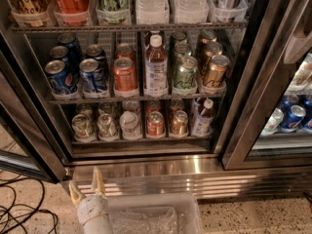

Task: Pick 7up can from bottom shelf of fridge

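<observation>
While the pincer (85, 183) hangs low before the fridge (161, 165), fingers (97, 176) spread and empty, it must next reach the 7up can (82, 126).

Gripper (84, 178) sits at bottom left of the camera view, pointing up. Two pale cream fingers (98, 177), spread apart in a narrow V with a clear gap between them and nothing held. The finger on the right reaches higher than its partner; the other one, to its left, leans outward and ends lower. Directly below the fingers is the wrist (92, 213), a white rounded cylinder tilted slightly left, cut off by the frame's lower edge. No more of the arm shows.
</observation>
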Robot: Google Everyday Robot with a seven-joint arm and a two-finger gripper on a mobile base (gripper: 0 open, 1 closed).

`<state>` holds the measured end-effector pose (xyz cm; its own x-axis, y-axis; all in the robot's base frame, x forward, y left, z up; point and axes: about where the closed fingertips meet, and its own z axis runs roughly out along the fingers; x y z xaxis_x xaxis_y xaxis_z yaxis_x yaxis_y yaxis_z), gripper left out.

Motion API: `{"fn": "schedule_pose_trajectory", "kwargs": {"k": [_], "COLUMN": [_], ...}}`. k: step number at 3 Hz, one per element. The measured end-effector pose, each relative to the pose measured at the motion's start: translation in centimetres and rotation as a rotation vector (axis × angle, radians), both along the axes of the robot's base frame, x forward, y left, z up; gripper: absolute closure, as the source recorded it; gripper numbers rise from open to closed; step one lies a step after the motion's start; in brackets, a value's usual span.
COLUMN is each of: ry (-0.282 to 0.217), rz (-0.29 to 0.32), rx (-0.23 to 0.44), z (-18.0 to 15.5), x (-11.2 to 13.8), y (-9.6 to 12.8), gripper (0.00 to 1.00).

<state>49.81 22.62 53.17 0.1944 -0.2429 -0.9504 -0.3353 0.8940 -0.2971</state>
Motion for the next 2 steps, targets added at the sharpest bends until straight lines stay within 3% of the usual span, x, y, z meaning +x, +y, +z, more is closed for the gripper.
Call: {"fn": "schedule_pose_trajectory", "kwargs": {"k": [1, 2], "ry": [-0.021, -0.024], "rz": [-0.038, -0.070], "rx": [0.032, 0.053], "z": [0.4, 1.1], "x": [1.0, 2.4], "y": [0.7, 1.1], "gripper": [0.40, 0.36]}}
